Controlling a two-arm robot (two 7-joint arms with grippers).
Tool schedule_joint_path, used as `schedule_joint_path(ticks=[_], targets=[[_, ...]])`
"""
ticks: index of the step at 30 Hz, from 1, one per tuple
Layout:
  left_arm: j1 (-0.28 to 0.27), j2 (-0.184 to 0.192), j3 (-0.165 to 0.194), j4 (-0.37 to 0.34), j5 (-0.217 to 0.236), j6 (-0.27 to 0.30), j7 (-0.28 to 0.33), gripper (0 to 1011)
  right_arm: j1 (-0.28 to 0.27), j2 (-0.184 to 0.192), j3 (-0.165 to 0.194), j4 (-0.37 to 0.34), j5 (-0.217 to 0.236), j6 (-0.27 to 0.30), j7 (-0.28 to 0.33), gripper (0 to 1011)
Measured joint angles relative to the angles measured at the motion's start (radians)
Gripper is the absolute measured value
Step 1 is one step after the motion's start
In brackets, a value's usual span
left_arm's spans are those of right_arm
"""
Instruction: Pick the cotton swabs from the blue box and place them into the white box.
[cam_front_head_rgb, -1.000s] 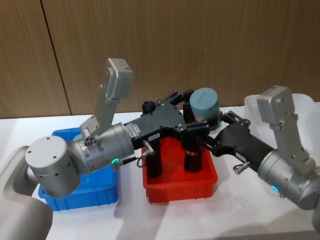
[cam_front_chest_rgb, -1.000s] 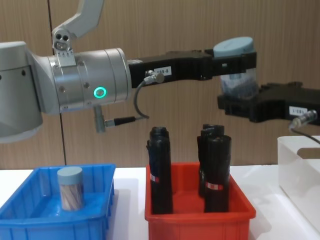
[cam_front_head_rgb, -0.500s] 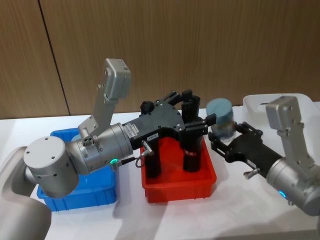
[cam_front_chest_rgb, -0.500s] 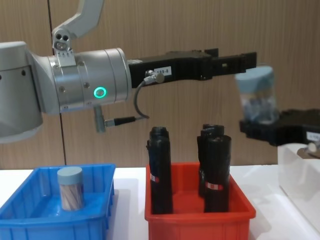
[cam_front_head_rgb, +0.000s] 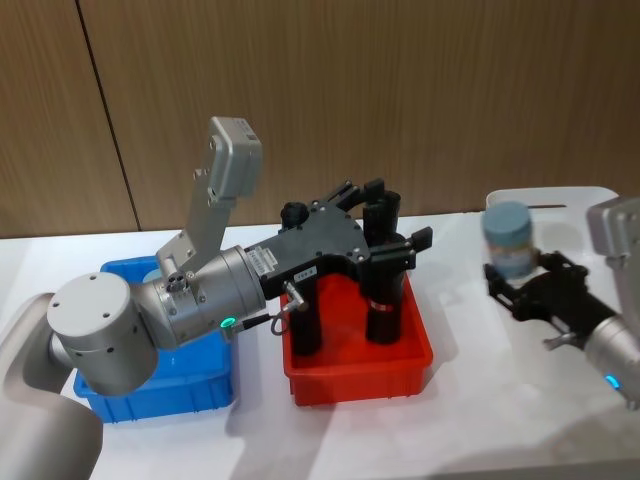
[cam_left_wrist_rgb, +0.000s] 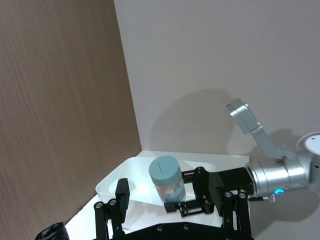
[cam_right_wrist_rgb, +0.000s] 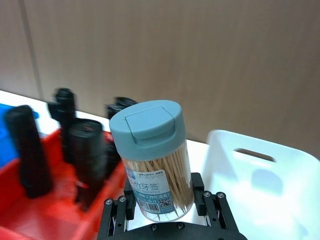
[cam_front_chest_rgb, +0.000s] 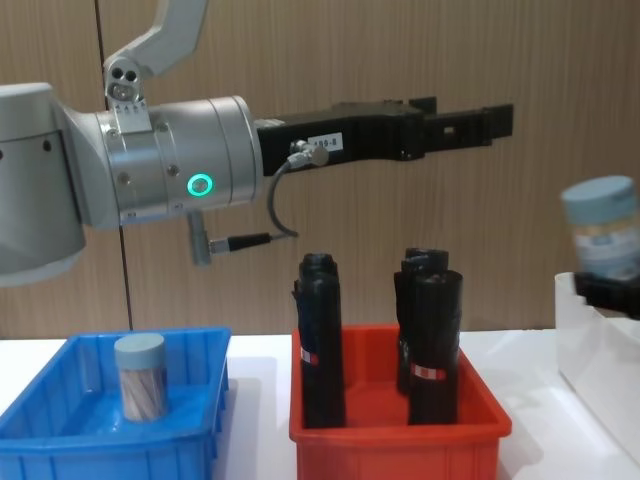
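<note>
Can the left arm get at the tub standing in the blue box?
Probably yes: the left claw hangs open and empty above the red bin, and the tub stands uncovered in the blue box.

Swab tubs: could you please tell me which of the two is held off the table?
The tub gripped upright in the right pincer; the other tub stands in the blue box.

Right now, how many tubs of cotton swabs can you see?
2. One tub stands in the blue box; the other tub is held by the right gripper near the white box. Others low in the blue box could be hidden.
</note>
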Motion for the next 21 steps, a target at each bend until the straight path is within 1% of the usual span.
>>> schedule_joint_path(ticks=[4, 6, 8, 13, 18, 19, 21], targets=[[0.0, 0.0, 0.0, 0.0, 0.0, 0.0, 0.0, 1004, 0.018, 0.019, 0.028, 0.04, 0.003, 0.006, -0.024, 660], [0.0, 0.0, 0.0, 0.0, 0.0, 0.0, 0.0, 1004, 0.02, 0.022, 0.032, 0.045, 0.004, 0.009, -0.028, 660], [0.0, 0.0, 0.0, 0.0, 0.0, 0.0, 0.0, 1004, 0.033, 0.031, 0.047, 0.068, 0.01, 0.018, -0.038, 660], [0.0, 0.0, 0.0, 0.0, 0.0, 0.0, 0.0, 1004, 0.053, 0.041, 0.065, 0.099, 0.019, 0.032, -0.047, 662], [0.0, 0.0, 0.0, 0.0, 0.0, 0.0, 0.0, 1004, 0.069, 0.048, 0.078, 0.123, 0.029, 0.041, -0.05, 769], [0.0, 0.0, 0.0, 0.0, 0.0, 0.0, 0.0, 1004, 0.072, 0.049, 0.081, 0.129, 0.034, 0.042, -0.05, 821], [0.0, 0.0, 0.0, 0.0, 0.0, 0.0, 0.0, 1004, 0.076, 0.051, 0.085, 0.135, 0.035, 0.043, -0.05, 851]])
